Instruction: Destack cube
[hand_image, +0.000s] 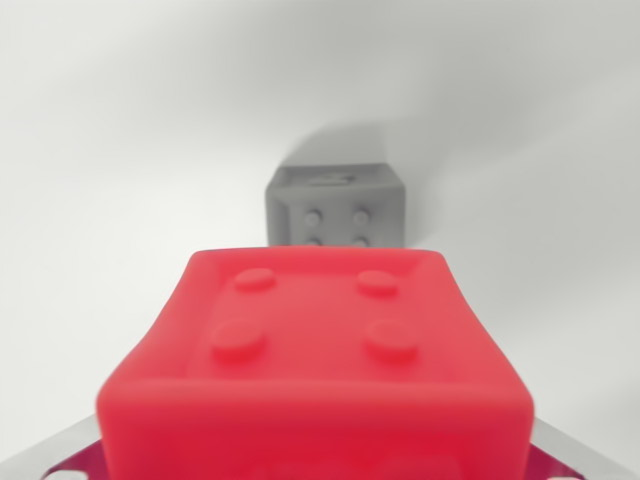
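Filling the lower frame, the studded red cube (315, 365) sits clamped in the gripper (315, 470), clear of the grey cube (337, 207) at centre; a slack grip could drop it back there.

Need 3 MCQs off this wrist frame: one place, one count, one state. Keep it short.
1. Where is the grey cube in the wrist view?
A. Beyond the red cube, higher in frame
B. On top of the red cube
C. At the wrist view's far left edge

2. How many studs show on the upper face of the red cube?
A. Two
B. Four
C. Six

3. Is the red cube stacked on the grey cube now?
A. Yes, sitting on it
B. No, they are apart
C. Yes, sitting under it

Answers:
1 A: the grey cube shows above the red cube's far edge, smaller and farther off.
2 B: two rows of two studs.
3 B: the red cube fills the foreground, with the grey cube on the white surface behind it.
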